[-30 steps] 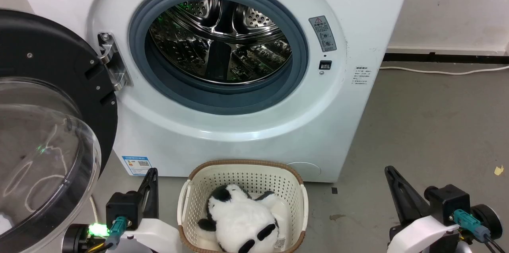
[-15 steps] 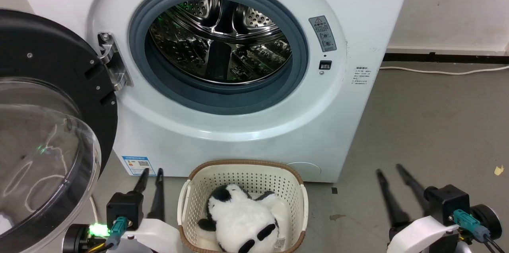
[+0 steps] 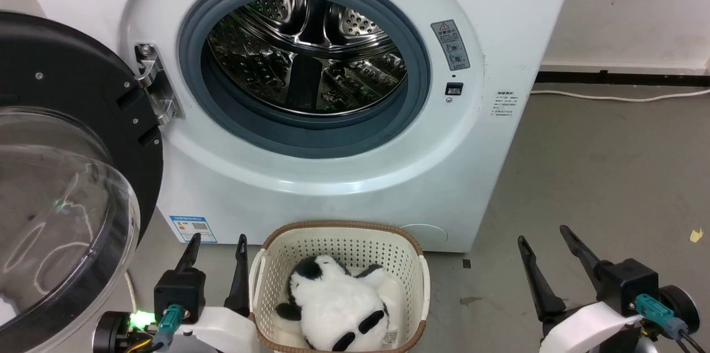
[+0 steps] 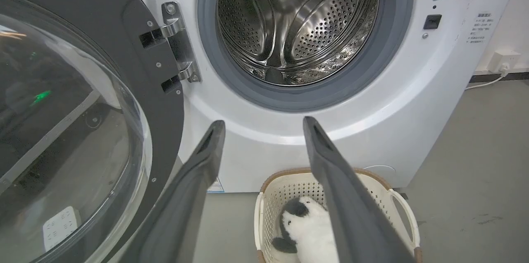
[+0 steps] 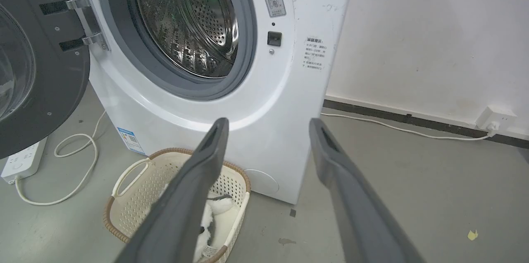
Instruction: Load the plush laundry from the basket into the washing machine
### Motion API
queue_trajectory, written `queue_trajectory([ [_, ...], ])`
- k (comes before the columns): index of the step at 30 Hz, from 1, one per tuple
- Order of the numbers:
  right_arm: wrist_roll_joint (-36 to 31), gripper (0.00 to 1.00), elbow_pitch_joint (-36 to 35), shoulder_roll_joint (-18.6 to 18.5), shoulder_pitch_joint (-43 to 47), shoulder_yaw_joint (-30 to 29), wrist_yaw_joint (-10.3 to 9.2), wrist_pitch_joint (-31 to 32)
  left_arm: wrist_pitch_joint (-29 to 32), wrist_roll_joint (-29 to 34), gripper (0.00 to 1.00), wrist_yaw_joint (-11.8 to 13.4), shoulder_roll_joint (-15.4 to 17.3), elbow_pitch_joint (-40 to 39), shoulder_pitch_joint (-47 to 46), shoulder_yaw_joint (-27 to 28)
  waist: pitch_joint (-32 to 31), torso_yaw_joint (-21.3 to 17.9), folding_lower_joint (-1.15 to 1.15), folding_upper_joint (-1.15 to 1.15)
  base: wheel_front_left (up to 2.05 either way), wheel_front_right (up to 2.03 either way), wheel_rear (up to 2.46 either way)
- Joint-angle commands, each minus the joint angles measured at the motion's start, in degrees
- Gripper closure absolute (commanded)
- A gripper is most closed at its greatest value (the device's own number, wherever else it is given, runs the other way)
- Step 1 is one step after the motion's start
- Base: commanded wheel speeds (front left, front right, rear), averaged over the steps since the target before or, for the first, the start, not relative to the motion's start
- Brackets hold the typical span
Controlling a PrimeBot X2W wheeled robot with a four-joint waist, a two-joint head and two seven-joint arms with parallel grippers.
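I saw the plush laundry (image 3: 333, 308) lying inside the basket (image 3: 338, 228) on the floor, in front of the washing machine (image 3: 344, 186), whose door (image 3: 66, 92) stood open. The left gripper (image 3: 218, 237) hovered just beside the basket, fingers spread wide and empty. The right gripper (image 3: 542, 233) stood well apart from the basket, its fingers likewise spread wide and holding nothing.
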Motion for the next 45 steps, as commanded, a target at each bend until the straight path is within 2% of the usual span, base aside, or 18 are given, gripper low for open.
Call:
queue_trajectory([
  [1, 0.8, 0.00, 0.1, 0.0, 0.2, 0.0, -0.01, -0.6, -0.6, -0.5, 0.00, 0.3, 0.0, 0.2, 0.1, -0.4, 0.2, -0.1, -0.01, 0.00, 0.00, 0.00, 0.00],
  [25, 2.9, 0.00, 0.2, 0.0, -1.5, 0.9, -0.02, -3.5, -2.5, -2.0, 0.00, -0.5, 0.5, 9.9, -4.9, -2.9, 6.8, -3.3, -0.01, 0.00, 0.00, 0.00, 0.00],
  [45, 4.9, 0.00, -1.2, 0.0, -3.1, 2.2, -0.03, -5.9, -1.9, -4.6, 0.00, -2.5, 2.3, 25.4, -13.3, -4.7, 13.8, -6.8, -0.01, 0.00, 0.00, 0.00, 0.00],
])
